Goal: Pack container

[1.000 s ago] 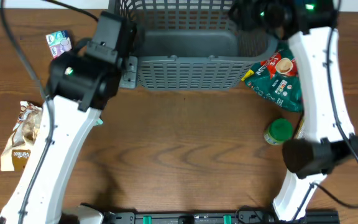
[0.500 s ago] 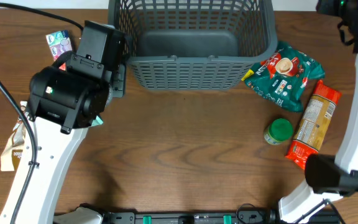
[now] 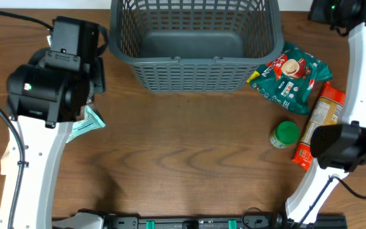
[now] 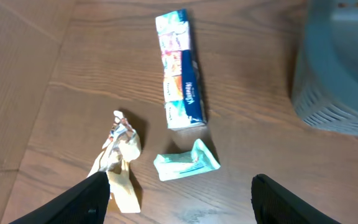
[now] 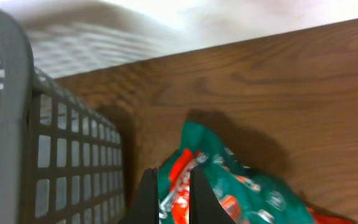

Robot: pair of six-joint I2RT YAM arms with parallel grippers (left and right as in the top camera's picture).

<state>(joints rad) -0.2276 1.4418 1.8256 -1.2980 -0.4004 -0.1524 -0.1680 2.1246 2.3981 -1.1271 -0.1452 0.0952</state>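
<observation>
The container, a dark grey slotted basket [image 3: 196, 44], stands empty at the back centre; its corner shows in the left wrist view [image 4: 340, 62] and its wall in the right wrist view [image 5: 17, 124]. My left gripper [image 4: 182, 205] is open and empty, above a small teal packet [image 4: 186, 162], a beige packet [image 4: 120, 168] and a long blue-and-white packet [image 4: 180, 71]. The teal packet also shows in the overhead view [image 3: 86, 124]. My right gripper [image 5: 169, 199] is shut and empty, high above a green-and-red snack bag [image 5: 241, 186], just right of the basket.
Right of the basket lie the green-and-red bag [image 3: 291, 76], an orange packet [image 3: 321, 121] and a green-lidded jar [image 3: 284, 135]. The left arm covers most of the packets at the left. The right arm rises along the right edge.
My left arm has swung left, away from the basket, uncovering the teal packet. My right arm has moved right, from over the basket's corner to beyond its right side.
</observation>
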